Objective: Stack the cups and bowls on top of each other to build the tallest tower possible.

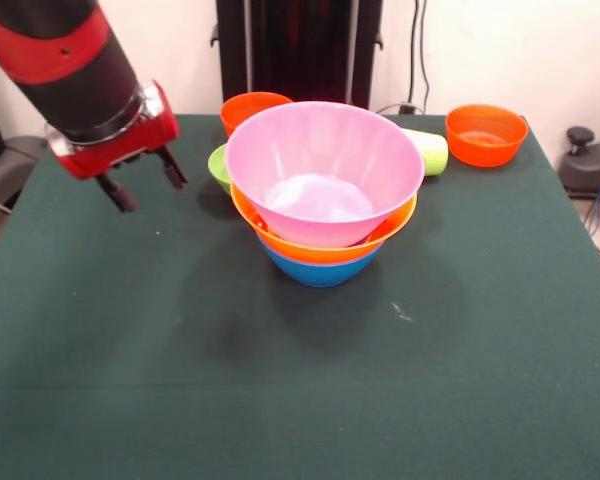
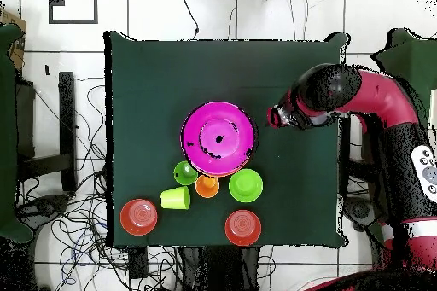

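The tower stands mid-table: a pink bowl [image 1: 320, 165] nested on a yellow-orange bowl [image 1: 325, 248] on a blue bowl [image 1: 320, 270]; from overhead it shows as a pink disc [image 2: 218, 138]. My gripper [image 1: 143, 183] hangs open and empty above the cloth, left of the tower in the front view; it also shows in the overhead view [image 2: 275, 117]. A lime-yellow cup [image 1: 428, 150] [image 2: 176, 198] lies on its side behind the tower. An orange cup [image 2: 206, 186] and a green cup [image 2: 185, 172] stand beside the tower, hidden in the front view.
A green bowl [image 1: 218, 165] [image 2: 245, 185] sits just behind the tower. Two orange bowls stand near the robot's edge, one [image 1: 255, 108] [image 2: 242, 227] and the other [image 1: 485, 133] [image 2: 139, 217]. The table's green cloth [image 1: 300, 400] spreads in front.
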You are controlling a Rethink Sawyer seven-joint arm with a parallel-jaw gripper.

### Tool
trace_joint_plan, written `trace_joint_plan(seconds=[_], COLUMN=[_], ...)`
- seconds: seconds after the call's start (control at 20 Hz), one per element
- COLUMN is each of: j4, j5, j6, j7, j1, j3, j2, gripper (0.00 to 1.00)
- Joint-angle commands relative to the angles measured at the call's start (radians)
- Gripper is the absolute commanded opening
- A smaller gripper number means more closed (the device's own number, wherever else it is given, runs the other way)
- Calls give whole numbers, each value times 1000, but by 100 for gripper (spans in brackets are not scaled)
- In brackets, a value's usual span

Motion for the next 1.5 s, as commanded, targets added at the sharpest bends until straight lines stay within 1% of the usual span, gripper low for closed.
trace_joint_plan(seconds=[0.05,0.15,0.3,0.45,0.75,0.85,0.9,1.0,1.05,1.2,1.35,1.4,1.5], j4=[-34,-29,-1,9,83,81,73,56,67,123,120,123,151], j5=[-54,-38,-4,-2,-15,-15,-14,-22,-21,-24,-55,-55,-47], j6=[12,42,90,105,124,176,232,268,268,287,303,299,293], j7=[-307,-306,-274,-262,-212,-228,-241,-265,-268,-292,-320,-331,-329], j1=[32,32,29,33,39,36,38,39,33,3,-8,-16,-32], j3=[12,12,13,2,-37,-44,-50,-49,-46,-34,-32,-26,-16], j2=[5,-15,-55,-61,-110,-125,-135,-136,-142,-196,-202,-190,-199], gripper=[100,100,100,100,100,100,100,100,100,100,100,100,100])
